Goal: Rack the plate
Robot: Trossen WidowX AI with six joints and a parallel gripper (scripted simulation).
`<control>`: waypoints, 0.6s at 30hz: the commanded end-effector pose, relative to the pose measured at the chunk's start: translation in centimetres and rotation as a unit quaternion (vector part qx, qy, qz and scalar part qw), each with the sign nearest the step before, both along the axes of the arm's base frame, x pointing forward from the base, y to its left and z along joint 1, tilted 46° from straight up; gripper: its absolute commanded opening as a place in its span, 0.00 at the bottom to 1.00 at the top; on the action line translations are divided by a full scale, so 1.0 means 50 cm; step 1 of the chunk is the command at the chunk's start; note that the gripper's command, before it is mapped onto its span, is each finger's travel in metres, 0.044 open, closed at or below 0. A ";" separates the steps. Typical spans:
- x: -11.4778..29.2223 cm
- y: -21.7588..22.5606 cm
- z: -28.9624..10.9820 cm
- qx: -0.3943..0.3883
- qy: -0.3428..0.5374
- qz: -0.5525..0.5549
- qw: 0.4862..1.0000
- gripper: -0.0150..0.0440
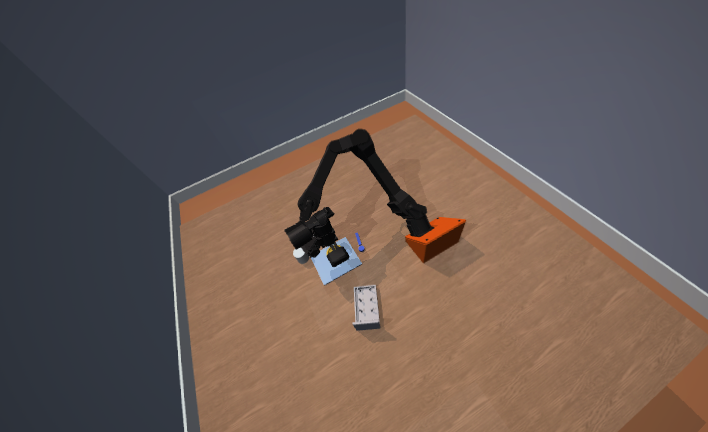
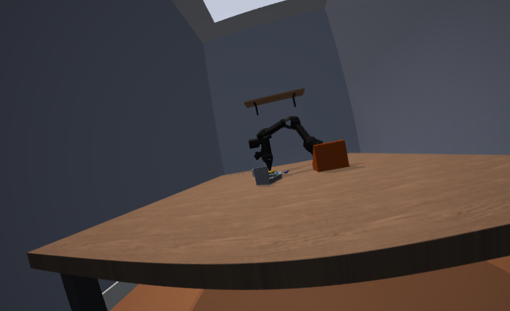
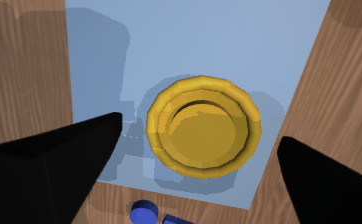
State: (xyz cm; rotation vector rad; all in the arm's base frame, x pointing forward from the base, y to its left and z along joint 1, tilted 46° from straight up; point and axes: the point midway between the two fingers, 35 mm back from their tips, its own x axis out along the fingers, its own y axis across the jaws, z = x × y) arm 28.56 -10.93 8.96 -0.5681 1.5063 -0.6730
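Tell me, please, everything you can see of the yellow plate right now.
The plate is round and glossy yellow, with a faceted raised rim, a stepped inner ring and a flat, darker golden well. It lies flat, face up, on the pale blue mat, near the mat's edge closest to the blue spoon. The open gripper hangs over it, one dark finger on either side; nothing but the mat touches it. The top view hides it almost wholly behind the gripper.

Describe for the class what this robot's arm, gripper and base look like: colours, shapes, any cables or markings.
The arm is matte black throughout, built of slim links with rounded joints. Its base is an orange wedge-shaped block with small dark dots on top. The gripper has two plain black, tapering fingers. No cables or markings are visible.
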 end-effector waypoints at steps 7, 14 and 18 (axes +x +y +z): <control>-0.011 -0.027 -0.023 -0.003 0.007 0.000 1.000 0.93; -0.013 -0.033 -0.028 -0.004 0.008 0.000 1.000 0.86; -0.013 -0.033 -0.028 -0.004 0.008 0.000 1.000 0.86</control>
